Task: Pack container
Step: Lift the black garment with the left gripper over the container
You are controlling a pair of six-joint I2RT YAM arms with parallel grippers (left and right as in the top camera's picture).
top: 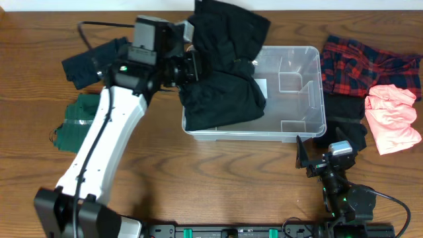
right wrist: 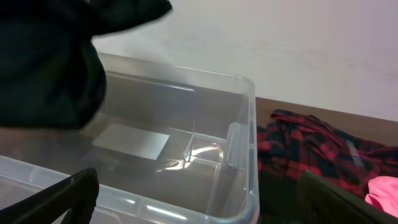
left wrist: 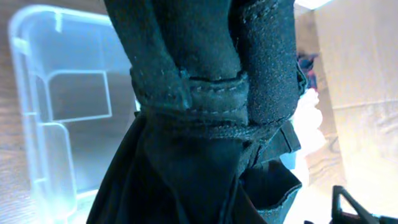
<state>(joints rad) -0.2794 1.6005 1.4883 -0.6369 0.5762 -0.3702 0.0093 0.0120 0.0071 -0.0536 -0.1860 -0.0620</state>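
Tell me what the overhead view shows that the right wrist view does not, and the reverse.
Only overhead: the green garment, the dark blue garment and the left arm. Only the right wrist: the pale wall in the background. Both: the container, the black garment over it, the red plaid shirt and the pink garment.

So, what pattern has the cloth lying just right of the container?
The cloth is red-and-black plaid; the overhead view shows it best.
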